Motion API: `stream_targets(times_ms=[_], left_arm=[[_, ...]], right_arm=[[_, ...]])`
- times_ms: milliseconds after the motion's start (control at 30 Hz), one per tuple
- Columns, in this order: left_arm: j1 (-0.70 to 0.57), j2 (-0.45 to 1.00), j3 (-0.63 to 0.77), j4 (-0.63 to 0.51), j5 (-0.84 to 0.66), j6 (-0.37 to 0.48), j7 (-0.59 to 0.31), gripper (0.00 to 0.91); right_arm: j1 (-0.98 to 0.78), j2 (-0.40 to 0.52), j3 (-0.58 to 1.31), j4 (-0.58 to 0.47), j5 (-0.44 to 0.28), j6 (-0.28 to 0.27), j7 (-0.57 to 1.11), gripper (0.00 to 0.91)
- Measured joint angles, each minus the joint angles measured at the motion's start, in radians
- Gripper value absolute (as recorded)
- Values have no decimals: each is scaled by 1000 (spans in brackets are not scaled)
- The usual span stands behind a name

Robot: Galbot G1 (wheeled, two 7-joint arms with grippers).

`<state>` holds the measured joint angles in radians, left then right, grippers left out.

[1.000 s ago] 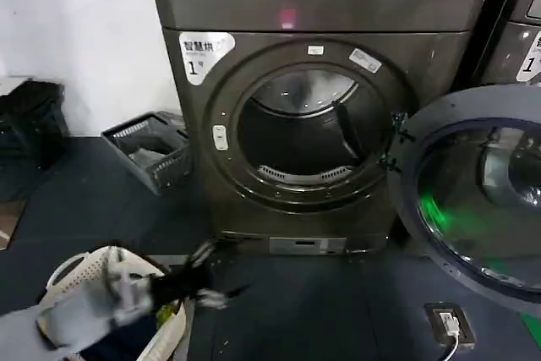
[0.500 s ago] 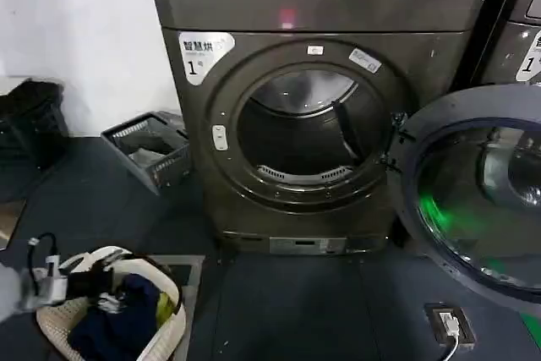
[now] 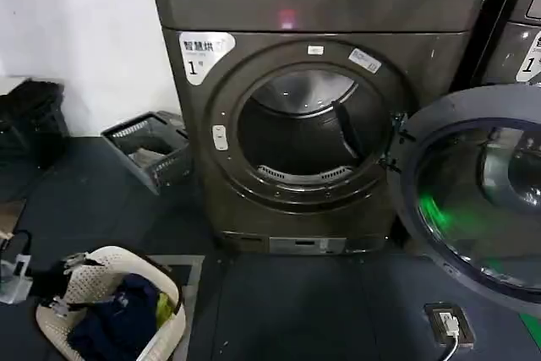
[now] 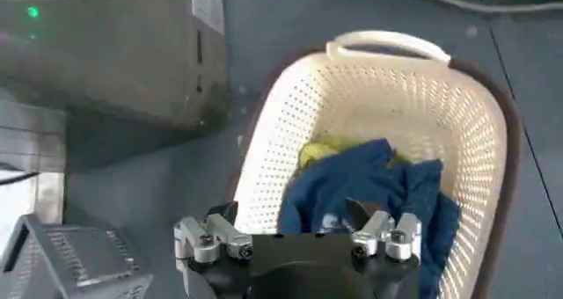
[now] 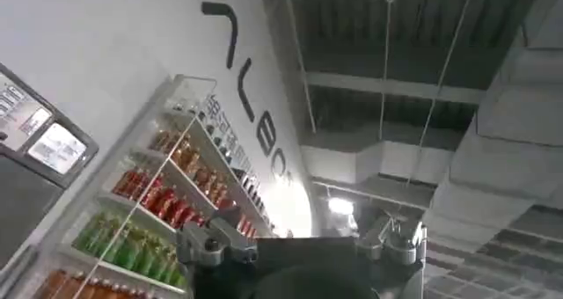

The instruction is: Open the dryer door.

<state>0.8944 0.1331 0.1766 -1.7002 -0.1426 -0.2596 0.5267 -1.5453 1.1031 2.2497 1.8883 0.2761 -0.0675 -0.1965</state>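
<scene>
You are looking at the dryer [image 3: 321,107], a dark grey-bronze machine sitting at twelve o'clock in the head view, with its round drum mouth fully exposed. The dryer door [image 3: 478,196] is hanging wide open at about four o'clock, hinged on the machine's right side, its tinted glass facing you. Judged from this, the opening step looks finished.

Your left claw [image 4: 297,237] is hovering over a cream laundry basket [image 4: 457,90] down at seven o'clock on the floor, its fingers spread apart and holding nothing; blue clothes [image 4: 369,186] are lying inside beneath it. That position probably suits reaching for laundry rather than the door.

Your right claw [image 5: 303,239] is pointing upward toward the ceiling, well away from the work, fingers spread and empty, apparently parked.
</scene>
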Motion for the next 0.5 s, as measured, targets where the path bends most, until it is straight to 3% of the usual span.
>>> stream_targets(times_ms=[300,500], left_arm=[[6,1,2,25,53,-19,-27,907],[-2,14,-9,23,68,-46,36,907]], right_arm=[[-11,1,14,3,4,-1,0,907],[-15,-6,27,3,1,-2,0,907]])
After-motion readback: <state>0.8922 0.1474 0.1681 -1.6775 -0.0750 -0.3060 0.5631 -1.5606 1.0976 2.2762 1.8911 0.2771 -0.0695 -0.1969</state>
